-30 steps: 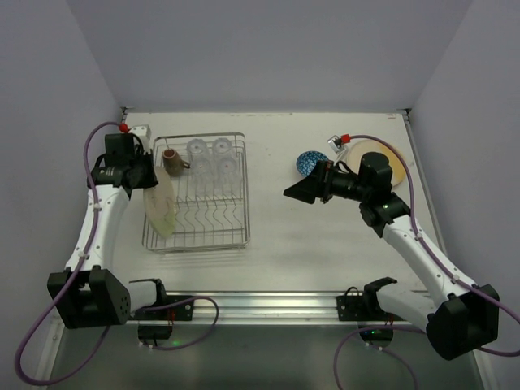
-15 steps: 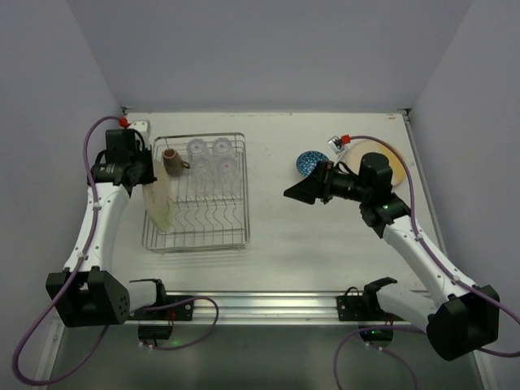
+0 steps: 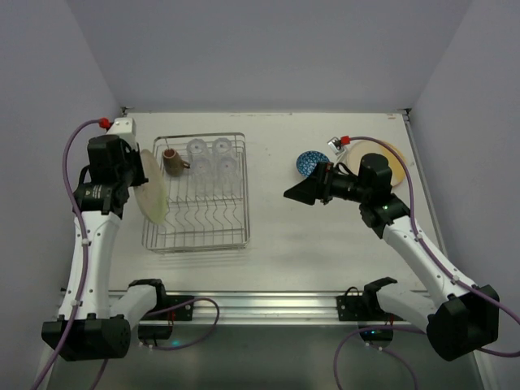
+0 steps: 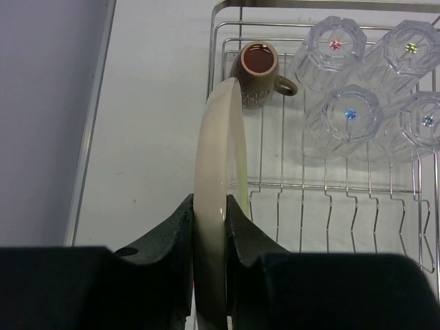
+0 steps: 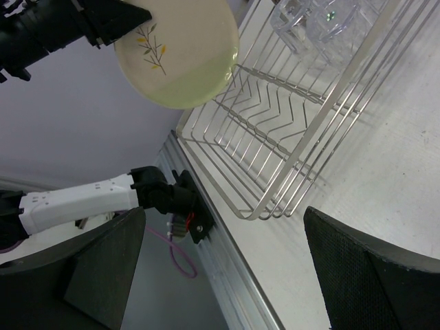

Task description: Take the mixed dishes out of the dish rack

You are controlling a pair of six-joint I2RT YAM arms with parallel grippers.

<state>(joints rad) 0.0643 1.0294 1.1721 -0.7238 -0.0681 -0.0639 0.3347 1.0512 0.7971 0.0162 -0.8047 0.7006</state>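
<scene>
- Since a second ago the left arm has lifted and swung outward. The cream plate (image 3: 153, 195), which leaned low in the left end of the dish rack (image 3: 237, 237), is now raised on edge at the rack's left side. The right arm has not shifted.
- The left end effector (image 4: 210, 213) is closed tight on the plate's rim, one finger on each face. Those fingers cut off the plate's lower edge in the left wrist view.
- The right end effector (image 3: 294, 193) hovers over the bare surface (image 3: 309, 244) between the rack and the bowl. Its fingers (image 5: 103, 265) are spread wide and hold nothing.
- A second plate (image 3: 393, 156) lies at the far right, largely hidden behind the right arm. I cannot tell whether it is one plate or a stack.
- The right wrist view crops the glasses at its top edge.
- In the rack there are four clear glasses (image 4: 349, 115), mouths down in a two-by-two block at the far end. One brown mug (image 4: 256, 72) stands upside down just left of them.
- On the surface there is one blue bowl (image 3: 310, 163).
</scene>
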